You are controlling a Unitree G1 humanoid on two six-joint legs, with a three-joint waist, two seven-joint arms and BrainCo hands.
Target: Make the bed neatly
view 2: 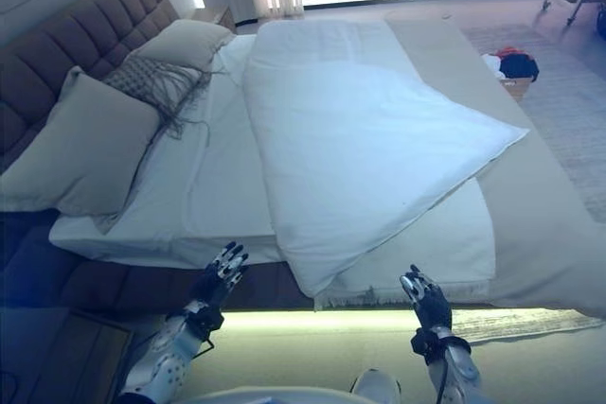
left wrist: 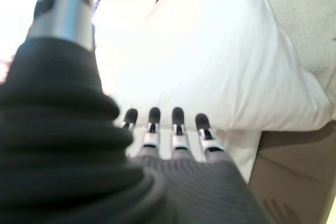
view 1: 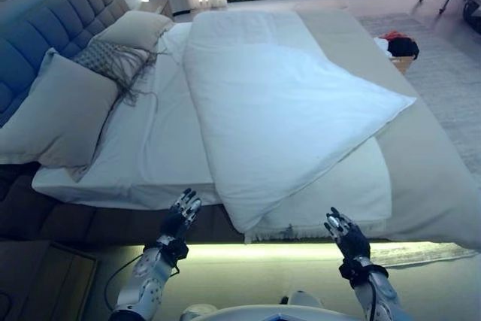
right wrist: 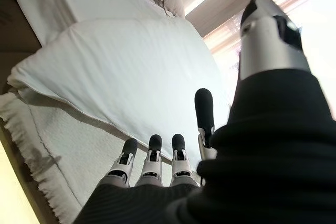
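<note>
Facing rumpled duvet (view 1: 278, 118), pillows (view 1: 56, 110) in eye and right wrist views

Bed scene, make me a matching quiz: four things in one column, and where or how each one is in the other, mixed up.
1 duvet
2 fringed pillow
3 left hand
4 basket

A on the floor past the bed's foot
B folded askew, one corner pointing toward the bed's foot
C open, near the bed's near edge
D between two plain pillows by the headboard

Pairs: 1-B, 2-D, 3-C, 4-A

Silver dark-tipped hands (view 1: 181, 217) (ribbed dark covers)
</note>
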